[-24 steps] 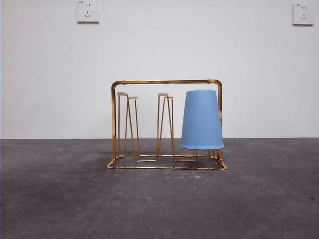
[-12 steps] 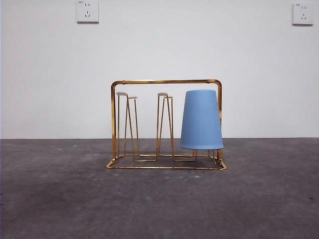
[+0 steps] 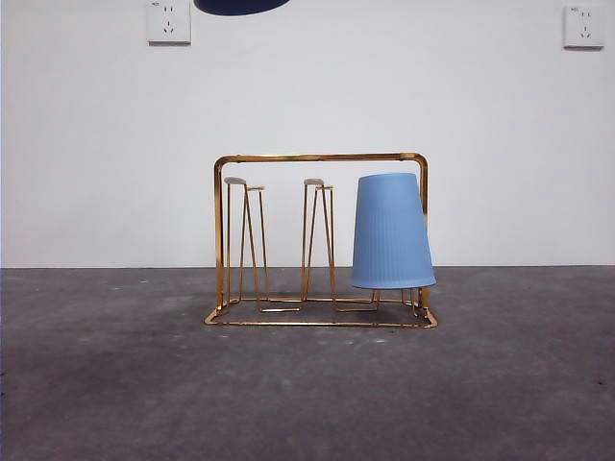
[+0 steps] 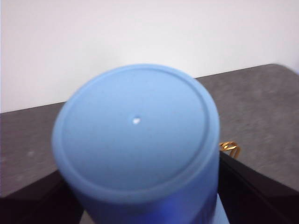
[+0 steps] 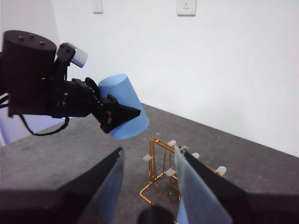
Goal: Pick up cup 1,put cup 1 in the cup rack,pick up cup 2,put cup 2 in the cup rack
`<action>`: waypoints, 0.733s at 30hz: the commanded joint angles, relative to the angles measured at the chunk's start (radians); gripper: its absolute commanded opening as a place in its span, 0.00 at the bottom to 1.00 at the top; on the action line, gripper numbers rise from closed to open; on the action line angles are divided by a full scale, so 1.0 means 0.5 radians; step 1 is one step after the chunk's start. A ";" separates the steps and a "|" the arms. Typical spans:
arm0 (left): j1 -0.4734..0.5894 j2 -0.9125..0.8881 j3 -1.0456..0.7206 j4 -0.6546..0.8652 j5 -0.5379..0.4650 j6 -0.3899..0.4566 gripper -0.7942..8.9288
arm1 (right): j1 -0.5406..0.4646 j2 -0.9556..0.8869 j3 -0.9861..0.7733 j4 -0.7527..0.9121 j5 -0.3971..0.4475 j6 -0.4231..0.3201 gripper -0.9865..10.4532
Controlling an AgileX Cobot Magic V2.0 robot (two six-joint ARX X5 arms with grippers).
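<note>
Since the earlier front pictures, a dark rounded shape (image 3: 241, 5) has dipped into the top edge, above and left of the cup rack (image 3: 320, 157); I take it for the carried cup, though I cannot confirm it from there. On the rack, the two prong pairs left of the hung blue cup (image 3: 391, 231) stand bare, and that cup sits inverted over the pair at the rack's right end. My left end effector (image 5: 122, 113) is clamped on the second blue cup (image 4: 135, 140), held tilted in the air, well above the rack and to its side. My right end effector (image 5: 148, 186) hangs spread and empty above the rack. My worry: the tilt could make the cup's mouth catch a prong tip and shove the light wire frame across the desk (image 3: 115, 384). The left wrist view is blurred, and the cup blocks nearly all of the rack.
</note>
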 commanded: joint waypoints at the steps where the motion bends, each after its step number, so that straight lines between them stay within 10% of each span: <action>1: 0.084 0.008 -0.012 0.031 0.060 0.021 0.07 | -0.001 -0.021 -0.008 0.008 0.020 -0.023 0.25; 22: 0.430 0.050 -0.524 0.489 0.426 0.068 0.07 | -0.001 -0.037 -0.008 -0.081 0.037 -0.028 0.25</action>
